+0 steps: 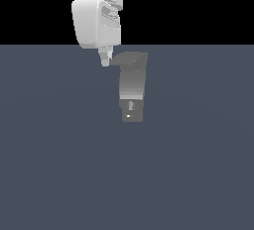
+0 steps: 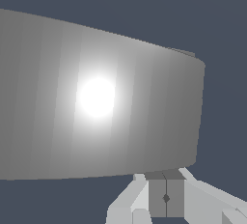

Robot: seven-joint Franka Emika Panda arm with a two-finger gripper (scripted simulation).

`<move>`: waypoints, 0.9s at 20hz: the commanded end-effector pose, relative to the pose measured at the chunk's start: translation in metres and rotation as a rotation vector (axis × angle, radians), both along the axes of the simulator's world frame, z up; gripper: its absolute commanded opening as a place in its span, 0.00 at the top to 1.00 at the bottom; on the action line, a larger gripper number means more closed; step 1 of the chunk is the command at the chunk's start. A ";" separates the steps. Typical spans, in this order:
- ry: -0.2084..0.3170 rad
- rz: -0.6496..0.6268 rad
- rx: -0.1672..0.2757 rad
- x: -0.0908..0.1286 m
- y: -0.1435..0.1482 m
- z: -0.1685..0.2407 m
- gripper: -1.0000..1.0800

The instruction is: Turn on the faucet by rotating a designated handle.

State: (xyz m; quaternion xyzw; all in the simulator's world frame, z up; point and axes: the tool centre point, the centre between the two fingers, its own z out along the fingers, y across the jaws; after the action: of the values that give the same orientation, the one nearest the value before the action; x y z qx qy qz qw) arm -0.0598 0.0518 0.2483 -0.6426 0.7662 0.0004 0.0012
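On the exterior view's left of the scene's middle, the glossy white, rounded robot arm (image 1: 96, 18) hangs down from the top edge, over the line where the black background meets the flat slate-blue floor (image 1: 59, 164). No brand, label or writing can be read on the arm or on anything else in either view. Below the arm's bulky body, the small white gripper (image 1: 105, 60) points downward, its tip right at the pointed end of the thin flat grey handle (image 1: 121, 60); whether they touch cannot be told. The fingers look drawn close together in the exterior view, and in the wrist view the pale fingers (image 2: 132, 201) flank a small grey block between them, but what that block belongs to is unclear, so I cannot tell whether the hand grips anything.

Just to the exterior view's right of the gripper stands the small grey metallic-looking faucet (image 1: 133, 83), near the centre of the floor. Its long axis runs up and down in the exterior view: the wide end is uppermost, the narrower square block (image 1: 131, 111) with a tiny white glint lowermost. The handle projects sideways from the wide end, tapering toward the exterior view's left. In the wrist view a broad grey curved surface with a bright white highlight, the faucet's body (image 2: 96, 97), fills most of the frame, very near the camera.
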 end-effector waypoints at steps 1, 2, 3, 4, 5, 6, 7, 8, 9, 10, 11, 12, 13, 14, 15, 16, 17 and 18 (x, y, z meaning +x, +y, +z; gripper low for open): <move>0.000 -0.019 -0.001 -0.003 -0.022 0.000 1.00; 0.000 -0.019 -0.001 -0.004 -0.028 0.000 1.00; 0.000 -0.020 -0.001 -0.005 -0.033 0.000 1.00; 0.000 -0.020 -0.001 -0.007 -0.038 0.000 1.00; 0.000 -0.020 -0.001 -0.008 -0.044 0.000 1.00; 0.000 -0.020 -0.001 -0.009 -0.049 0.000 1.00; 0.001 -0.021 -0.001 -0.011 -0.054 0.000 1.00; 0.001 -0.021 -0.001 -0.012 -0.060 0.000 1.00; 0.001 -0.021 -0.002 -0.014 -0.065 0.000 1.00; 0.001 -0.022 -0.002 -0.015 -0.071 0.000 1.00; 0.001 -0.022 -0.002 -0.017 -0.076 0.000 1.00; 0.001 -0.022 -0.002 -0.018 -0.082 0.000 1.00; 0.001 -0.022 -0.002 -0.020 -0.087 0.000 1.00; 0.001 -0.023 -0.002 -0.021 -0.093 0.000 1.00; 0.001 -0.023 -0.002 -0.022 -0.099 0.000 1.00; 0.001 -0.023 -0.002 -0.022 -0.099 0.000 1.00; 0.000 0.003 -0.001 -0.019 -0.081 0.000 1.00; 0.000 0.002 -0.001 -0.017 -0.085 0.000 1.00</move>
State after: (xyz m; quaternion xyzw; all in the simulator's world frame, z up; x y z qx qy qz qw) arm -0.0781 -0.0307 0.2484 -0.6435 0.7654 -0.0001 0.0007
